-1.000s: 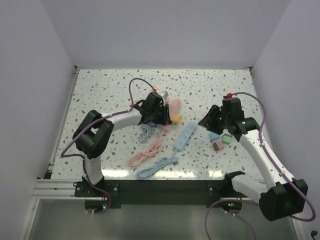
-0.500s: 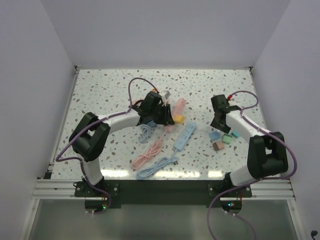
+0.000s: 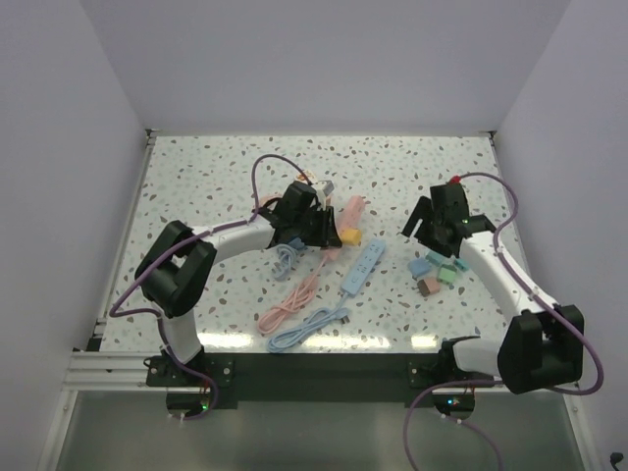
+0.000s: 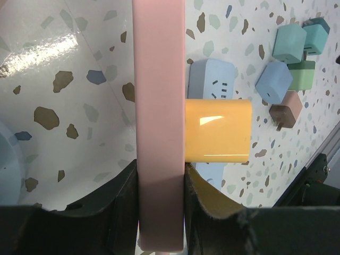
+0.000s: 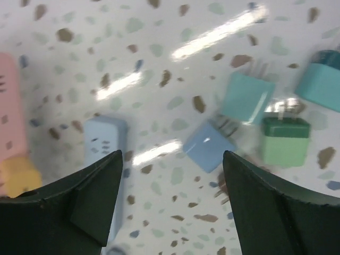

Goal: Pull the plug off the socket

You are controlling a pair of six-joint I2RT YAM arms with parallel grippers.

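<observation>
- The left claw is clamped on the pink socket strip mid-surface; the yellow plug sits in the strip's side.
- The right claw hangs spread and empty. It should grip the plug's flat sides and pull straight outward while the left braces.
- The plug's prongs are hidden, and the right wrist view is blurred.

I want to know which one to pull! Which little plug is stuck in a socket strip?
The yellow plug. It alone sits in a strip, the pink strip; the other plugs, blue, teal, green and brown, lie loose.
</observation>
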